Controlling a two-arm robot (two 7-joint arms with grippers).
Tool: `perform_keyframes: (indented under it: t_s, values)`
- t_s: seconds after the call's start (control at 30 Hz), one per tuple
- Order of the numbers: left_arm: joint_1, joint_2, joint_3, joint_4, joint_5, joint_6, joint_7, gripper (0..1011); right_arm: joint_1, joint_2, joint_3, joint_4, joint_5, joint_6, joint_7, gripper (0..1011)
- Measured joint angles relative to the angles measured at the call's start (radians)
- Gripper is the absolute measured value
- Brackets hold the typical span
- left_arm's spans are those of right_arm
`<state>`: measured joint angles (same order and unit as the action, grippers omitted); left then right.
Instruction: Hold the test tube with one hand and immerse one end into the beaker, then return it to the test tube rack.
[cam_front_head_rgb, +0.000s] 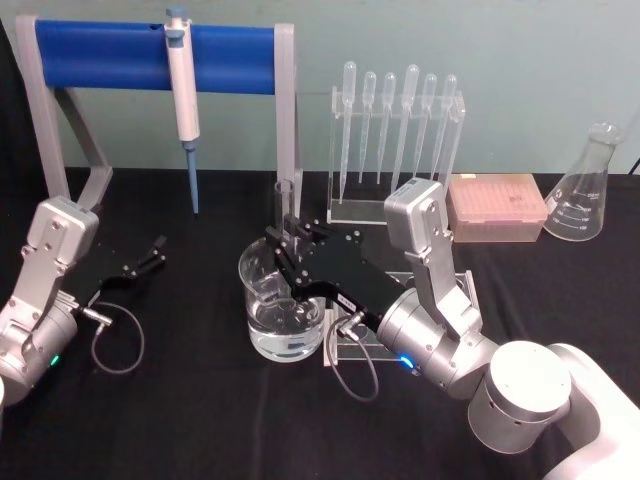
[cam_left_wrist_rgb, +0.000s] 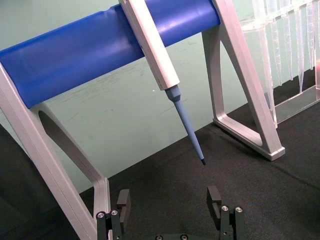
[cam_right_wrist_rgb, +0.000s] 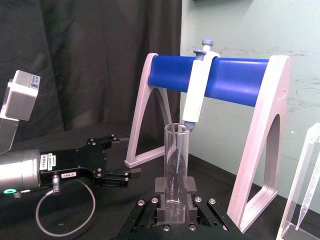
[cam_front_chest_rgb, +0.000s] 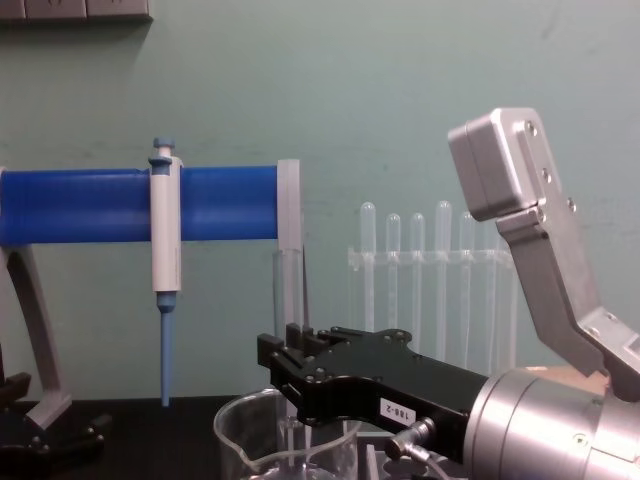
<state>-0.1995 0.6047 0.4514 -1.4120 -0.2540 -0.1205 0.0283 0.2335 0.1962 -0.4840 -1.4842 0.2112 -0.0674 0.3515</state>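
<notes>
The test tube is a clear glass tube standing upright, and my right gripper is shut on its middle. Its lower end reaches down inside the beaker, a wide clear glass holding some clear liquid; whether the tip touches the liquid I cannot tell. In the right wrist view the test tube rises between the pads of the right gripper. The chest view shows the test tube above the right gripper and the beaker. My left gripper rests open at the left, holding nothing.
A blue-and-white pipettor hangs on a blue-barred stand at the back left. A clear rack of plastic pipettes, a pink tip box and a conical flask stand behind and to the right.
</notes>
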Motion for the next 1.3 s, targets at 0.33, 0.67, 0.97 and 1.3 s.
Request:
perform_keyframes:
  t_s: [0.33,0.67,0.97,1.3]
  values:
    - [0.0,0.0,0.0,0.0,0.0,0.0,0.0,1000,0.0,0.0,0.0,0.0,0.0,0.0,0.0,226]
    - [0.0,0.0,0.0,0.0,0.0,0.0,0.0,1000,0.0,0.0,0.0,0.0,0.0,0.0,0.0,226]
    - [0.0,0.0,0.0,0.0,0.0,0.0,0.0,1000,0.0,0.0,0.0,0.0,0.0,0.0,0.0,226]
    - [0.0,0.0,0.0,0.0,0.0,0.0,0.0,1000,0.0,0.0,0.0,0.0,0.0,0.0,0.0,226]
